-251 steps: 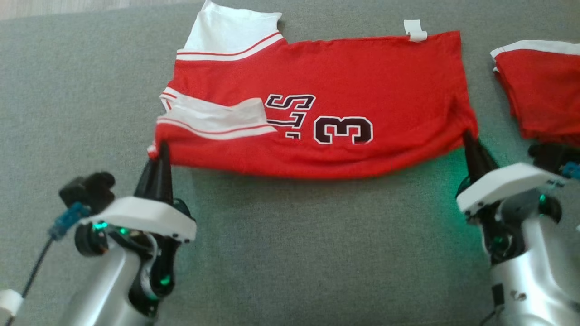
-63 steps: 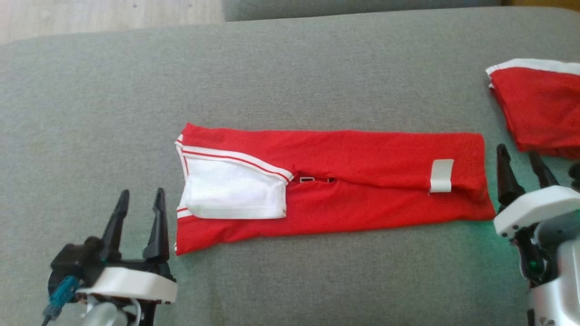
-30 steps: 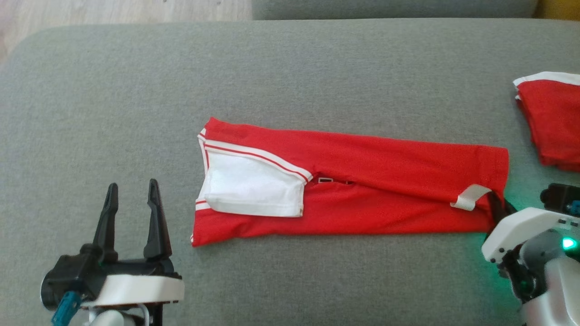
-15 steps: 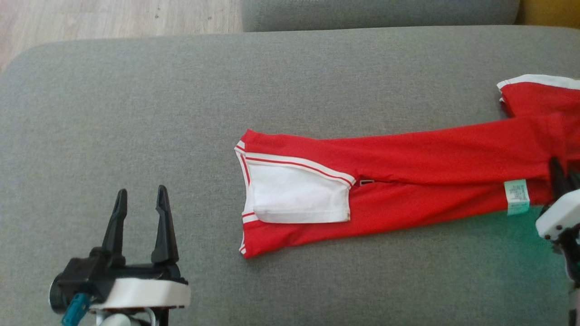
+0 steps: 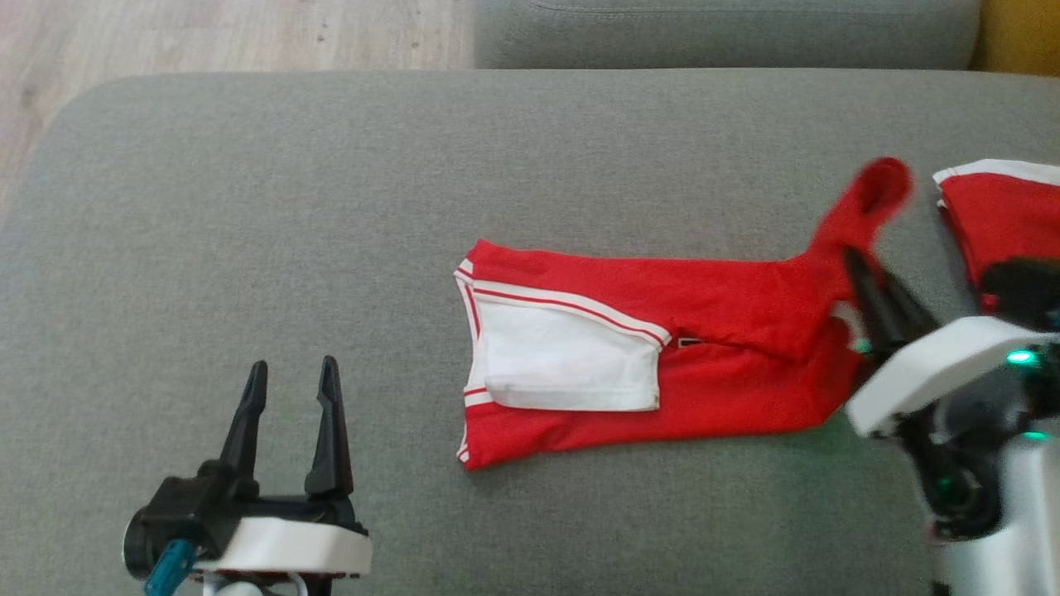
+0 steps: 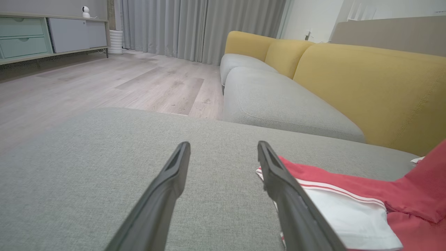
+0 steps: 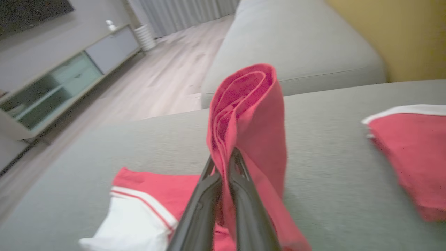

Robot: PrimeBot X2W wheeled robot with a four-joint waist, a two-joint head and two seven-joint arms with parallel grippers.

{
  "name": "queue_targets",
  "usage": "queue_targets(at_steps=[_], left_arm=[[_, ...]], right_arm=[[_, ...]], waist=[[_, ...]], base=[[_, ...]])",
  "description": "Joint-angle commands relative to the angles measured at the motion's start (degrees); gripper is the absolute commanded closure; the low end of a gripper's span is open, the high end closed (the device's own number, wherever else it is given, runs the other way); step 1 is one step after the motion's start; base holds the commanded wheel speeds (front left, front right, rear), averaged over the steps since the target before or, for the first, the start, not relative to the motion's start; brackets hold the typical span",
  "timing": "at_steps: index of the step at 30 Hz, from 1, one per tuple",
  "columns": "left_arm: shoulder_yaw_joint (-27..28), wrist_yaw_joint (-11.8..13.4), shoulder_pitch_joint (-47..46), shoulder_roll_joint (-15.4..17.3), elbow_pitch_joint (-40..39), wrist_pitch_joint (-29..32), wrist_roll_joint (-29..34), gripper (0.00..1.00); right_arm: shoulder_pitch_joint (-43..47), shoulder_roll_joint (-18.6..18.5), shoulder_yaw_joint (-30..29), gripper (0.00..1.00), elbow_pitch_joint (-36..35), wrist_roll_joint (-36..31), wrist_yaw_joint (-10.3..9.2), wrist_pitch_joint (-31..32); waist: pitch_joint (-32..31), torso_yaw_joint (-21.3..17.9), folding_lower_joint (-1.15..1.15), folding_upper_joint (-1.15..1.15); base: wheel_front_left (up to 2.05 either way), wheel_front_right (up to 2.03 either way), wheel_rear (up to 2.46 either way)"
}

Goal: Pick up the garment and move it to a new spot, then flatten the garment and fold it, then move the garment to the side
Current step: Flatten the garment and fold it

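Right claw pinching one end of the shirt
Rest of it trails toward centre frame; left claw, lower left, is spread and well apart.

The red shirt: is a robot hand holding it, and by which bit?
The right gripper pinches the red shirt by its folded end, lifted off the sofa. The left gripper is open, empty.

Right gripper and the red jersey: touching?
Touching. The right wrist view shows the right gripper shut on the lifted end of the red jersey, with the fabric pinched between its fingers.
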Motion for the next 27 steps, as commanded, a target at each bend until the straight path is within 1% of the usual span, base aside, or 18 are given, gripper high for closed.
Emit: queue_targets(at_steps=[1,3,6,9,12,20,27], left_arm=[[1.6,-0.2,-2.1,0.4,-1.4,-0.5,-0.2,0.00],[1.3,-0.5,-2.4,0.4,-1.0,-0.5,0.0,0.00],[0.7,-1.0,-3.2,0.3,-0.5,-0.5,0.3,0.00],[0.2,-1.4,-3.8,0.2,-0.1,-0.4,0.5,0.00],[-0.4,-1.6,-4.2,-0.2,0.1,-0.2,0.6,0.00],[-1.7,-2.0,-4.6,-1.2,0.9,-0.3,0.7,0.00],[-2.0,-2.1,-4.6,-1.8,1.5,-0.6,0.6,0.00]], right_arm=[[-1.1,0.2,2.5,1.00,-2.9,1.1,0.40,0.2],[-1.7,0.8,5.7,1.00,-2.6,3.0,0.40,-0.1],[-3.1,1.0,10.9,1.00,-0.2,6.3,0.40,-2.0],[-4.7,1.0,16.0,1.00,3.5,9.8,0.40,-4.7],[-7.0,1.0,19.8,1.00,8.1,12.1,0.40,-7.4],[-12.6,1.0,26.9,1.00,19.5,17.8,0.40,-11.9],[-15.4,1.0,30.8,1.00,27.8,20.6,0.40,-14.2]], waist=[[-0.2,0.5,0.00,0.00],[-0.4,1.0,0.00,0.00],[-0.7,2.4,0.00,0.00],[-1.0,4.1,0.00,0.00],[-1.0,6.2,0.00,0.00],[-1.0,11.1,0.00,0.00],[-1.1,12.6,0.00,0.00]], base=[[0.00,0.00,0.00],[0.00,0.00,0.00],[0.00,0.00,0.00],[0.00,0.00,0.00],[0.00,0.00,0.00],[0.00,0.00,0.00],[0.00,0.00,0.00]])
